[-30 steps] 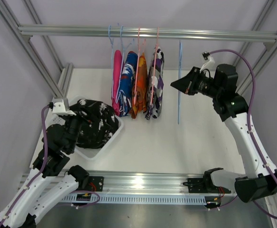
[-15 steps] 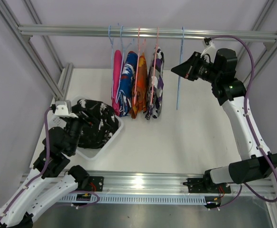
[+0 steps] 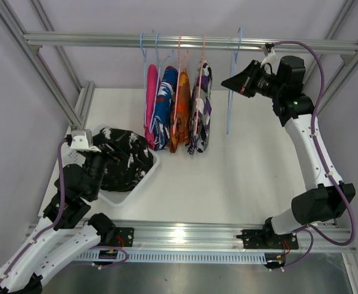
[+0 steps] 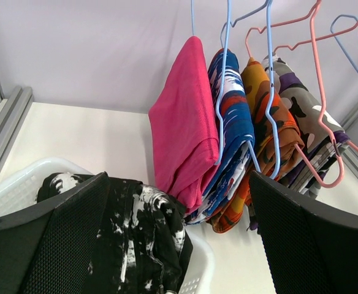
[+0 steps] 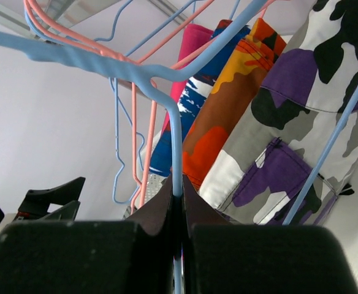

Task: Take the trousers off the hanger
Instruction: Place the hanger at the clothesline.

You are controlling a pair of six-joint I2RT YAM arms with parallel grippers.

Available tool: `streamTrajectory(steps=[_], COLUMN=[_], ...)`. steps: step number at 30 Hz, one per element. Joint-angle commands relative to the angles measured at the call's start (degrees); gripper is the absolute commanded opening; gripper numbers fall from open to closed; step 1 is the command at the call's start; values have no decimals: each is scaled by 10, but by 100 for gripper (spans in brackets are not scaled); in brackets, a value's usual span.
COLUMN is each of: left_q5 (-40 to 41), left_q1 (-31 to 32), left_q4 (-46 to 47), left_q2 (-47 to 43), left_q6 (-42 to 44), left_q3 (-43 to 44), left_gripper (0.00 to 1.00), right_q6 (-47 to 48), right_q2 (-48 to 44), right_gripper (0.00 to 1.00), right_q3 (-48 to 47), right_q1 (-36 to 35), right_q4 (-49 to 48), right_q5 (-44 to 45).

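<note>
Right pincer (image 5: 177,196) clamps an empty blue hanger (image 3: 230,104) up at the rail (image 3: 105,40); left pincer (image 4: 179,177) gapes wide above the basket (image 3: 143,180) holding black speckled trousers (image 3: 127,160). One pair looks done; the pink pair (image 3: 151,104), blue-patterned pair (image 3: 165,107), orange pair (image 3: 182,107) and purple-patterned pair (image 3: 201,107) hang on the rail, not yet removed.

Robot lab cell, aluminium frame (image 3: 105,40), white table (image 3: 246,177)

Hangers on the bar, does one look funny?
Yes. The blue hanger at the right end is bare, apart from the four others holding trousers, and the right gripper is shut on its wire.
</note>
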State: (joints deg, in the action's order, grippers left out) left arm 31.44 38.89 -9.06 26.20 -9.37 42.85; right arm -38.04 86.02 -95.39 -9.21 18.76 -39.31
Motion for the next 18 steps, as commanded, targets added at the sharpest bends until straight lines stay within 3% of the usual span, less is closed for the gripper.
streamTrajectory(steps=[1,18], left_q5=[9,6], left_q1=[6,10], left_q4=[19,23], left_q2=[-4,-11], left_q6=[16,22], left_q3=[-3,-7], left_gripper=[99,99], right_q6=[-22,-41], right_q2=[8,15], right_gripper=[0,0], right_q3=[-32,4], right_q1=[9,16], right_q4=[-42,-62], right_q5=[-27,-11])
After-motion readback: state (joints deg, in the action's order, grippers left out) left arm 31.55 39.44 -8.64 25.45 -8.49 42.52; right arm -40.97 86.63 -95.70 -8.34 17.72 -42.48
